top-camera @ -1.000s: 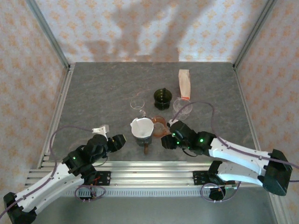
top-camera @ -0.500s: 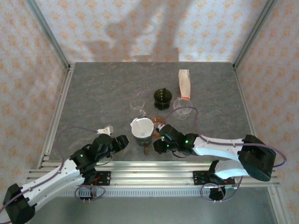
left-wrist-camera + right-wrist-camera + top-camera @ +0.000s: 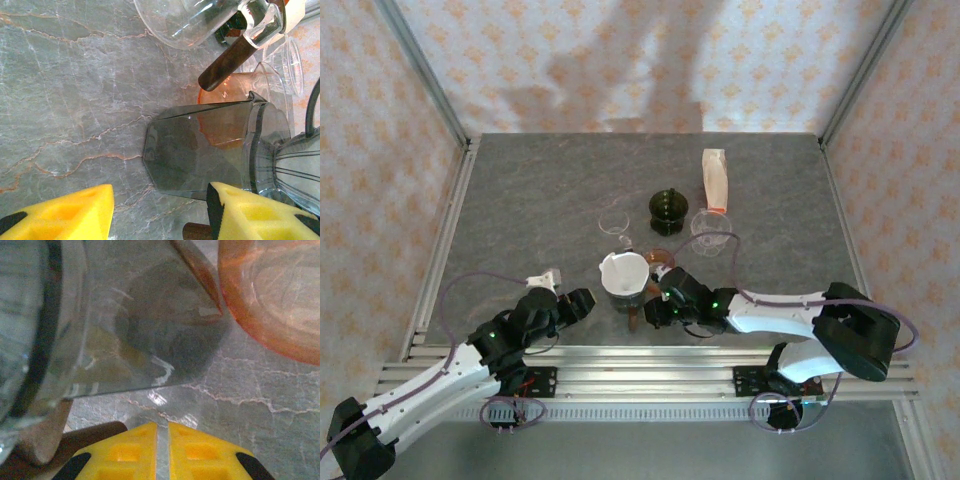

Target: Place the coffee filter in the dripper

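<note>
The filter [image 3: 623,268] is seen sitting in the dripper [image 3: 195,150], so the job looks nearly done. The left gripper [image 3: 160,200] is held open and empty, with the dripper just ahead. The right gripper [image 3: 162,429] is squeezed together on nothing. It is still moving in and down towards the dripper.

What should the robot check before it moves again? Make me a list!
1. Filter in the dripper: the white filter sits inside the dripper. Ok.
2. Filter pushed all the way down: cannot tell from above.
3. Dripper upright on the table: ok.
4. Left fingers open and holding nothing, with the dripper's base just ahead of them: ok.
5. Right fingers nearly together, with nothing seen between them: ok.
6. Orange cup out of the right arm's way: it stands right beside the dripper and the right fingers. Not ok, so move in slowly.
</note>
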You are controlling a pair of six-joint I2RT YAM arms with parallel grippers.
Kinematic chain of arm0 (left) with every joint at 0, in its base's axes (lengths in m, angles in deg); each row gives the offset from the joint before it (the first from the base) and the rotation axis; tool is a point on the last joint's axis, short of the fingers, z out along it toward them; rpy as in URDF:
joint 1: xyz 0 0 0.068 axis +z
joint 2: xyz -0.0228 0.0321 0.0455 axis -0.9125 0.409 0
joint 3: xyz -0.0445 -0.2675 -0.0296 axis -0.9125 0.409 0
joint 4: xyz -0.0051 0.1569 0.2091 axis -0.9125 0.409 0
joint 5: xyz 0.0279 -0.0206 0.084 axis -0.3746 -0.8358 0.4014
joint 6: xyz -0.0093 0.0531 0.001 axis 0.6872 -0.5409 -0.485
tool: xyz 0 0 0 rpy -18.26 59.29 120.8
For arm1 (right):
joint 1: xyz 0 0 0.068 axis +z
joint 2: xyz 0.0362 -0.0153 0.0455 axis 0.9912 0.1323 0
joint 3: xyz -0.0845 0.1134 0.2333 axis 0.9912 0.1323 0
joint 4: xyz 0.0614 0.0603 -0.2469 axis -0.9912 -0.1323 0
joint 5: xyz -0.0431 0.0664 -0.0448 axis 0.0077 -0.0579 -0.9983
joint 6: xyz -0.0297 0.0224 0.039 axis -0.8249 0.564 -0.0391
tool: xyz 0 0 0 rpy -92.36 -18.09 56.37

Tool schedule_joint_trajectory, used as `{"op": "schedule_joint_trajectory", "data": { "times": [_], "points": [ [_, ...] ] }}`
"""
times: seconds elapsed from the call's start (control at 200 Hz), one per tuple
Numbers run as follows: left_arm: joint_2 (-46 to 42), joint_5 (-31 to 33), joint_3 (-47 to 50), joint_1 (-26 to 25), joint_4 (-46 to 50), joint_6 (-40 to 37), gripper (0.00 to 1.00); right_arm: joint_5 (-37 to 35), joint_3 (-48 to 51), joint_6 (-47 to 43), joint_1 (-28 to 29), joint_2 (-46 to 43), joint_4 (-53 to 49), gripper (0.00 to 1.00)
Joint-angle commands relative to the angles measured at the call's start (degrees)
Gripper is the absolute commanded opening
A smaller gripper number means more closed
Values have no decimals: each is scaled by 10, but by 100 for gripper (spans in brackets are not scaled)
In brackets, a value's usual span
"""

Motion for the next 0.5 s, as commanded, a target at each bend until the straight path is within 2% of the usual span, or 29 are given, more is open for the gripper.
{"op": "schedule_joint_trajectory", "data": {
  "times": [0.0,0.49],
  "points": [
    [-8,6,-7,1,18,5,53,-7,11,13,-8,6,41,13],
    [-13,10,-22,1,34,8,52,-4,1,28,-12,38,82,12]
  ]
}}
